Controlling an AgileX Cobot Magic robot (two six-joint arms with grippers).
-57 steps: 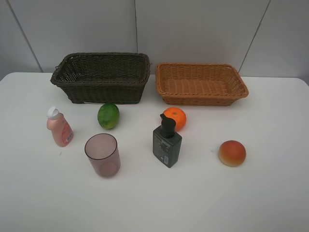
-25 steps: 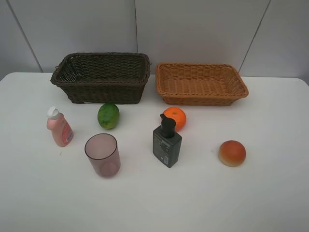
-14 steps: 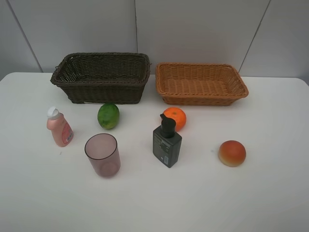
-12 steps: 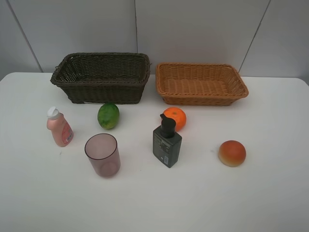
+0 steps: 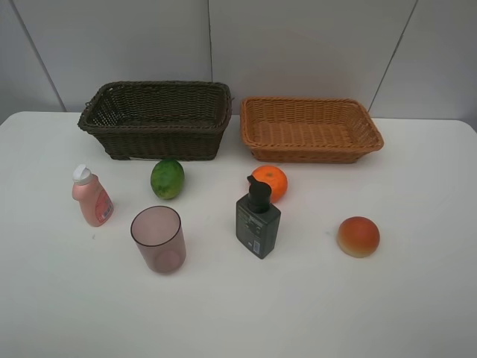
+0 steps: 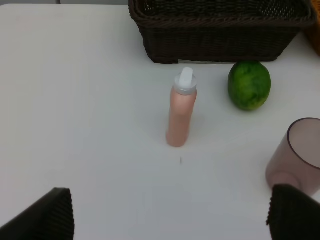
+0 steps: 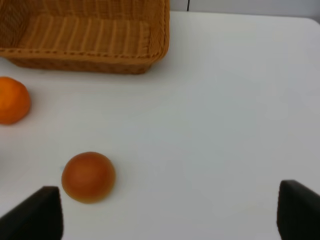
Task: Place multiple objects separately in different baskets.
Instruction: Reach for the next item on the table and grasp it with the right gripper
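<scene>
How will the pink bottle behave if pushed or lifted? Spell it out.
The pink bottle stands upright, tall and narrow, so a push near its white cap would probably tip it. Its smooth rounded sides may slip in a grip. It looks like small plastic, so likely light.

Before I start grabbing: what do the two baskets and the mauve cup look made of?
Dark brown basket: woven wicker-like strands, matte; the weave shows on its walls. Orange-tan basket: same weave; cane or plastic, cannot tell. Mauve cup: smooth translucent tinted plastic, probably; its base shows through the wall.
</scene>
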